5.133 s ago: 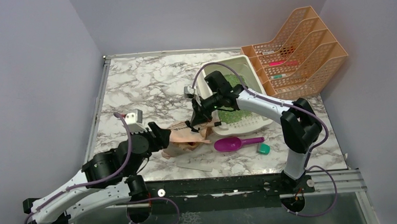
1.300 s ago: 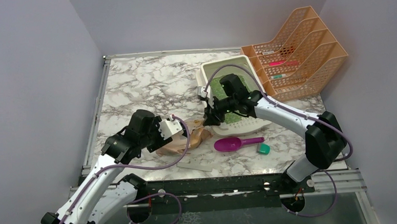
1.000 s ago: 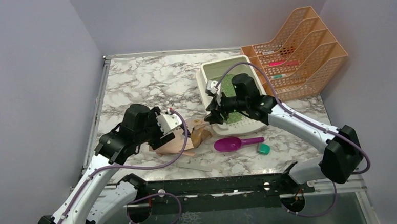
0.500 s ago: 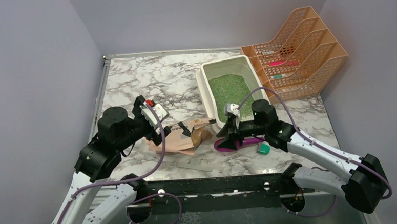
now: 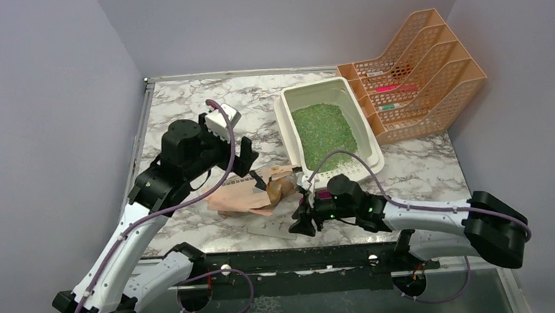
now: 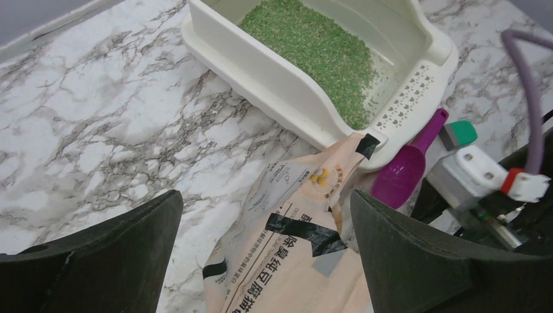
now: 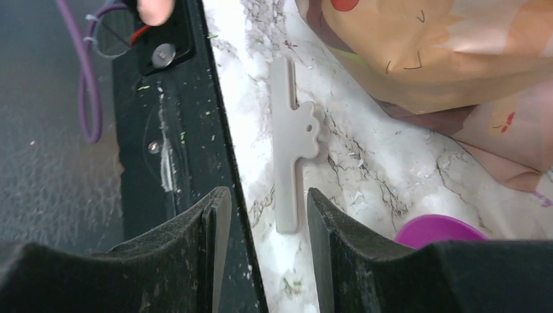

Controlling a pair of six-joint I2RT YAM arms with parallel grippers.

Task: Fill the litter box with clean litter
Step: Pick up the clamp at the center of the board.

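The litter box (image 5: 281, 120) sits on the marbled worktop (image 5: 200, 110) toward 1 o'clock in the top view, its long axis running roughly 12 to 6; the clean litter (image 5: 323, 129) covers most of its floor, thinning toward the perforated near end; an orange mesh rack (image 5: 413, 70) stands just beside the box at its 2 o'clock. A tan paper bag (image 5: 251, 194) with dark characters lies flat and crumpled on the worktop at 7 o'clock from the box, its upper corner reaching the box's near rim. The left gripper (image 5: 240, 162) hangs above the bag, at 9 o'clock from the box; in the left wrist view its fingers (image 6: 104, 248) are spread wide and released, with nothing between them, and the bag (image 6: 293, 261), the box (image 6: 261, 65) and the litter (image 6: 313, 49) all lie below; a magenta scoop (image 6: 404, 173) rests at the box's near corner with a small teal piece (image 6: 463, 132) at its handle end. The right gripper (image 5: 303, 218) is low at the worktop's near edge, at 6 o'clock from the box; its fingers (image 7: 215, 228) are parted and grasp nothing; a flat grey clip (image 7: 293, 150) lies on the worktop, its end between the fingers in that view, though whether it touches them I cannot tell.
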